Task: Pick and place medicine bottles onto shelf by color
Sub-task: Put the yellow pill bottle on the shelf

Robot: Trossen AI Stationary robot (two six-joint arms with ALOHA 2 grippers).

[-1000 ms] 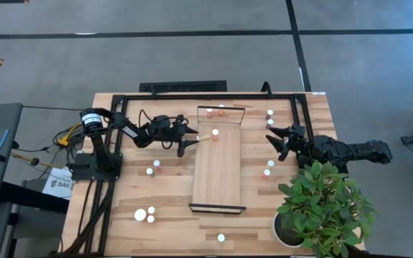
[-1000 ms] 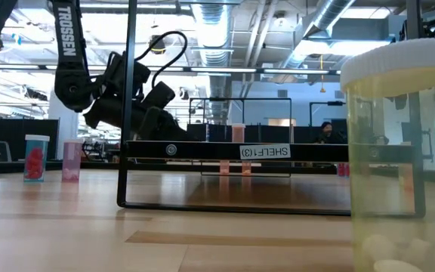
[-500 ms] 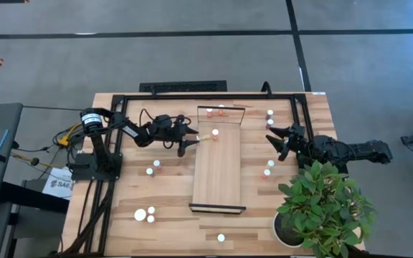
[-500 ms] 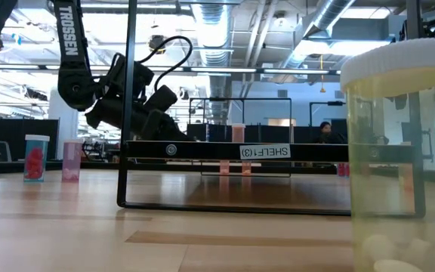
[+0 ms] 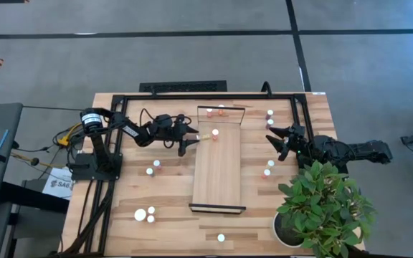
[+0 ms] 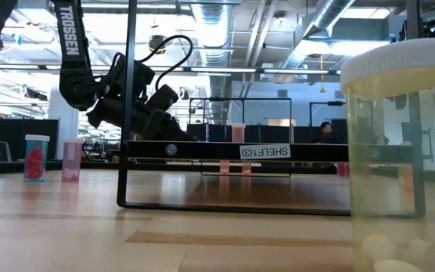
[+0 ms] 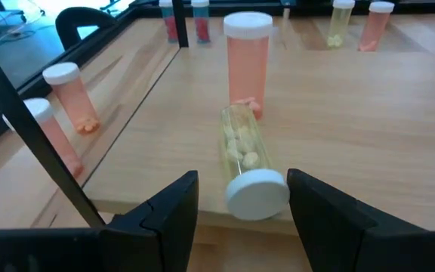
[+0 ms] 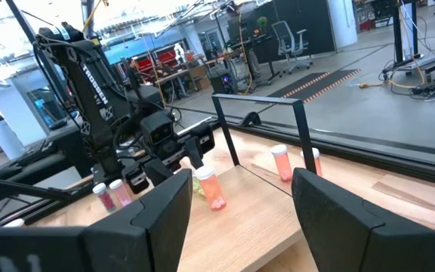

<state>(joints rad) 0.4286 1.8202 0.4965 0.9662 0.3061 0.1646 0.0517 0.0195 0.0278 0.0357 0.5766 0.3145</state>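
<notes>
Left gripper (image 7: 242, 215) sits at the shelf's (image 5: 217, 183) left edge, fingers spread, nothing pinched. A clear bottle (image 7: 245, 161) with pale pills lies on its side on the board just ahead of the fingers, white cap toward them. Behind it, an upright orange bottle (image 7: 248, 59), touching or nearly so. Two more orange bottles (image 7: 72, 95) stand on the table beside the shelf. Right gripper (image 5: 278, 140) waits right of the shelf, fingers wide apart, empty. Other bottles are scattered on the table; a potted plant (image 5: 325, 208) stands at the near right corner.
</notes>
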